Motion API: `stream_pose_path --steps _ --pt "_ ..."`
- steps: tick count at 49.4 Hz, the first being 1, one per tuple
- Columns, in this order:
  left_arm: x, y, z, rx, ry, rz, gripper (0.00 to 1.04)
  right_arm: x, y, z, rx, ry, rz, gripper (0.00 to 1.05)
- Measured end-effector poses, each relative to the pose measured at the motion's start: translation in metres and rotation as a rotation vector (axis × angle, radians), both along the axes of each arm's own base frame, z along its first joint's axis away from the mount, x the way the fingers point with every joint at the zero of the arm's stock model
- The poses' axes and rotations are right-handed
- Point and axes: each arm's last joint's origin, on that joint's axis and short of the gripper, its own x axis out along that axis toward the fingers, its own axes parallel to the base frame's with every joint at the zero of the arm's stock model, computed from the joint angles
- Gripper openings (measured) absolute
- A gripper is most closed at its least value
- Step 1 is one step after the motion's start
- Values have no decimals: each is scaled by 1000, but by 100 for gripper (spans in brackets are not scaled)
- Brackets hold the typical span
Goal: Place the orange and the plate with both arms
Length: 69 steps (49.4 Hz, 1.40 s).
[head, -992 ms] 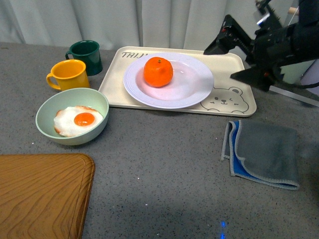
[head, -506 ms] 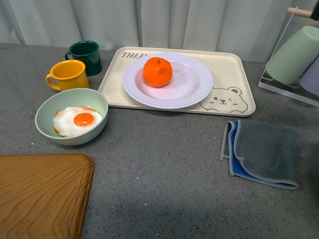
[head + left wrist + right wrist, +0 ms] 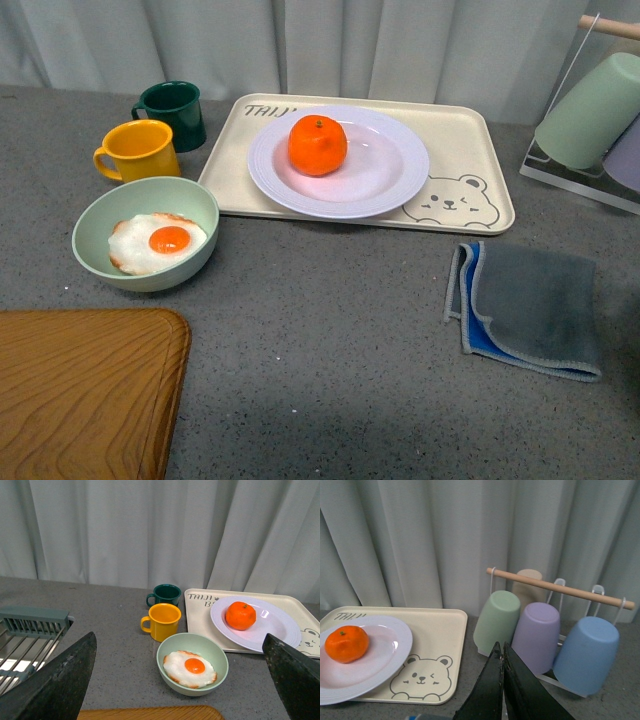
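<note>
The orange [image 3: 318,144] sits in the well of the white plate [image 3: 385,180], which rests on the cream bear tray [image 3: 470,150]. Neither arm shows in the front view. In the left wrist view the orange [image 3: 240,615] and plate [image 3: 275,630] lie far off; my left gripper [image 3: 182,680] is open wide, holding nothing, its fingers [image 3: 60,680] framing the egg bowl from a distance. My right gripper [image 3: 501,650] is shut with nothing in it, back from the tray, with the orange [image 3: 346,643] and plate [image 3: 385,652] off to one side.
A pale green bowl [image 3: 100,215] holds a fried egg. A yellow mug [image 3: 138,150] and a dark green mug [image 3: 172,112] stand beside the tray. A grey-blue cloth [image 3: 525,305] lies at right, a wooden board [image 3: 85,390] at front left, a cup rack [image 3: 600,120] at back right.
The right arm, over the tray's right end a second ago, has drawn out of the front view. The orange and plate have stayed put.
</note>
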Motion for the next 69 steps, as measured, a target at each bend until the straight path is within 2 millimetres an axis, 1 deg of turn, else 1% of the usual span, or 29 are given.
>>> stream_pose_path --steps 18,31,54,69 --pt "0 0 0 0 0 0 98 -38 -1 2 0 -6 0 1" --pt "0 0 0 0 0 0 98 -55 -1 2 0 -5 0 1" --pt "0 0 0 0 0 0 98 -75 -1 6 0 -20 0 1" --pt "0 0 0 0 0 0 98 -83 -1 8 0 -26 0 1"
